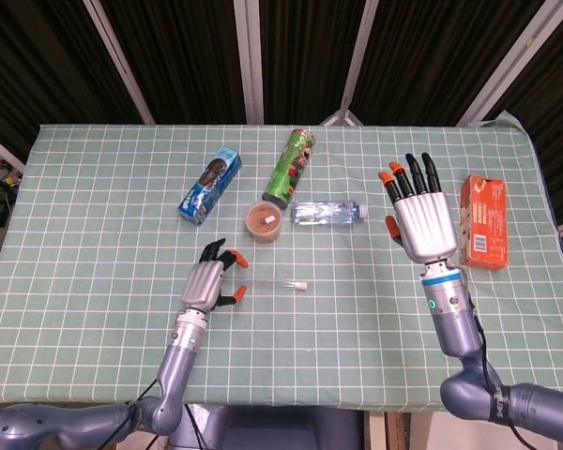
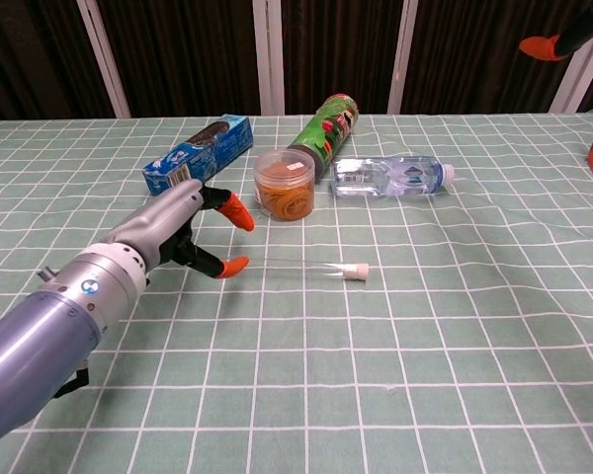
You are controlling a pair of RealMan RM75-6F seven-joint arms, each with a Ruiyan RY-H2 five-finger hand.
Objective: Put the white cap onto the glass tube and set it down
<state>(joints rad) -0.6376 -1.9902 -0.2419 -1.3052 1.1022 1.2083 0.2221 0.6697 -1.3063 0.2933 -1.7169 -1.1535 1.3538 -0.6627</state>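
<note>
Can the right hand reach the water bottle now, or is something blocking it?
Probably yes: the right hand hovers open beside the water bottle, and only bare tablecloth lies between them.

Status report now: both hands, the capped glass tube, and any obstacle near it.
Left hand open, apart from tube. Right hand open, raised. Glass tube lies flat on table, white cap on. Nothing in the way.

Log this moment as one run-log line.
glass tube: capped, lying on table | left robot hand: open, beside tube | right robot hand: open, raised
</note>
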